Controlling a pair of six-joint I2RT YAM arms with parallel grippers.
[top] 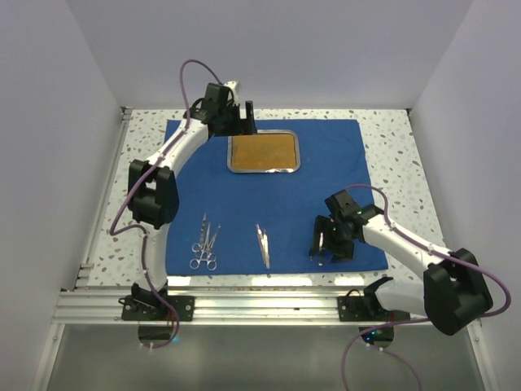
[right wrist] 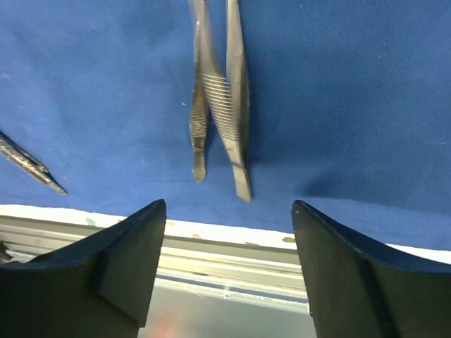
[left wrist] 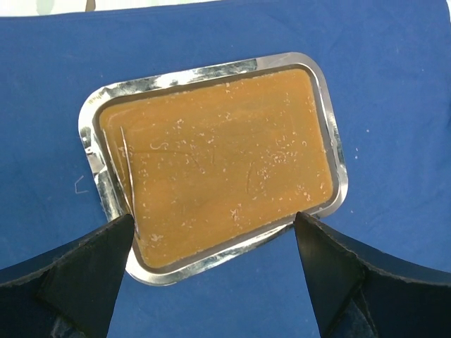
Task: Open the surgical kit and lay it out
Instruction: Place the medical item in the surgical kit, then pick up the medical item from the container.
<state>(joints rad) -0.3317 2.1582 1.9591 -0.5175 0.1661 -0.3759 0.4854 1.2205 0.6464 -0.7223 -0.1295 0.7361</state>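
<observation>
The royal-blue cloth wrap (top: 326, 171) lies spread flat on the table. On its far middle sits the steel tray (top: 263, 152) with an orange-brown inside (left wrist: 211, 165); two thin, pale rods lie in it. My left gripper (top: 240, 124) hovers at the tray's far-left edge, open (left wrist: 215, 227), its fingers straddling one rim and holding nothing. Scissors and forceps (top: 203, 244) lie side by side at the front left of the cloth. Tweezers (top: 262, 244) rest at the front middle (right wrist: 224, 105). My right gripper (top: 328, 251) is to their right, open (right wrist: 229, 215) and empty.
The near end of the tweezers shows at the left of the right wrist view. The aluminium rail (top: 260, 305) runs along the table's front edge just past the cloth. White walls close in the speckled table (top: 391, 130) on three sides.
</observation>
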